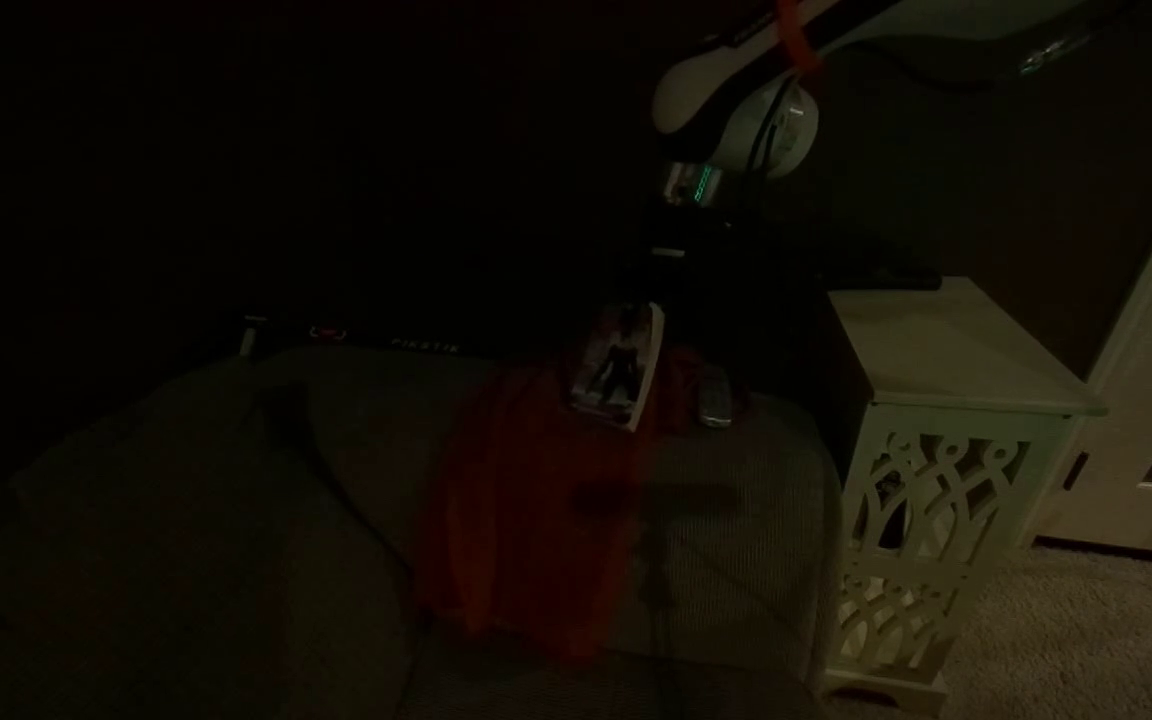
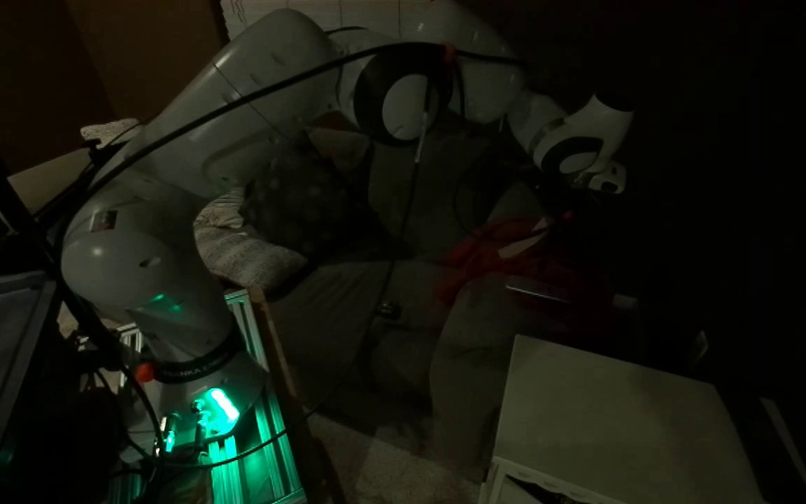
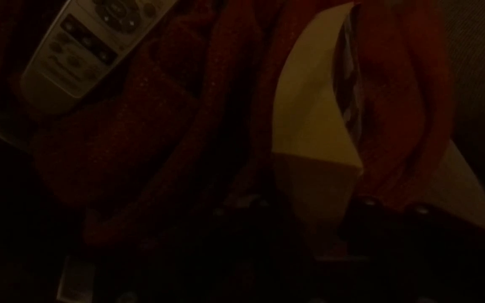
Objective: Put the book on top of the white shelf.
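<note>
The scene is very dark. The book (image 1: 626,360), with a pale cover and a dark figure on it, hangs tilted below my gripper (image 1: 674,285) over the red cloth on the couch. It also shows in an exterior view (image 2: 525,239). In the wrist view its pale page edges (image 3: 310,92) run up from between my dark fingers (image 3: 315,206), which are shut on one end of it. I cannot tell whether its lower end touches the cloth. The white shelf (image 1: 966,345) stands beside the couch, apart from the book; its flat top shows in both exterior views (image 2: 620,427).
The red cloth (image 1: 526,520) drapes over the couch (image 1: 736,540). A silver remote (image 1: 714,397) lies on it close to the book and shows in the wrist view (image 3: 86,50). A dark long object (image 1: 886,280) shows at the shelf top's back edge. A door (image 1: 1126,440) stands behind the shelf.
</note>
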You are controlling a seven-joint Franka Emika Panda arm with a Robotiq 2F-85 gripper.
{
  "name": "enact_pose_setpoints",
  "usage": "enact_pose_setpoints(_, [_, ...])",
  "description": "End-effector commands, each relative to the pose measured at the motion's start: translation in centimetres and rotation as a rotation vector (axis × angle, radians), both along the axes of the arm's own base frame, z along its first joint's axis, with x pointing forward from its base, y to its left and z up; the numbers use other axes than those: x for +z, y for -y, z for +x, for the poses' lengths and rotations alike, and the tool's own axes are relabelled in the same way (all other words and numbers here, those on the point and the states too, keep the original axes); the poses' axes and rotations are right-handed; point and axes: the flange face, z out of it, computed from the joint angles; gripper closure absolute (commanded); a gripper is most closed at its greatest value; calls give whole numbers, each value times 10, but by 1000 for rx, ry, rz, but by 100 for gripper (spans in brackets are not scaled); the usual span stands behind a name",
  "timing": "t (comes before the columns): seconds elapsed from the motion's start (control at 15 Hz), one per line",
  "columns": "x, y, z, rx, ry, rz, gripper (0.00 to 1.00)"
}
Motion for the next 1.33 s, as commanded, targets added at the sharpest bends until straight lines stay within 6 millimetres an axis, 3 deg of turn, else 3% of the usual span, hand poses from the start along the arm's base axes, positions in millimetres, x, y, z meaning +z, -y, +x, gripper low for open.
enact_pose_setpoints(0.0, [3,-4,-7,28,-23,11,86])
enact_pose_setpoints(0.07, [3,-5,-7,28,-21,18,82])
enact_pose_setpoints(0.13, [2,-5,-7,31,-24,13,83])
enact_pose_setpoints(0.27, [1,-6,-7,37,-26,11,95])
enact_pose_setpoints(0.53, [8,-4,-6,41,-3,17,93])
enact_pose_setpoints(1.0, [106,27,2,-81,277,127,93])
enact_pose_setpoints(1.27, [138,71,-25,-223,300,3,93])
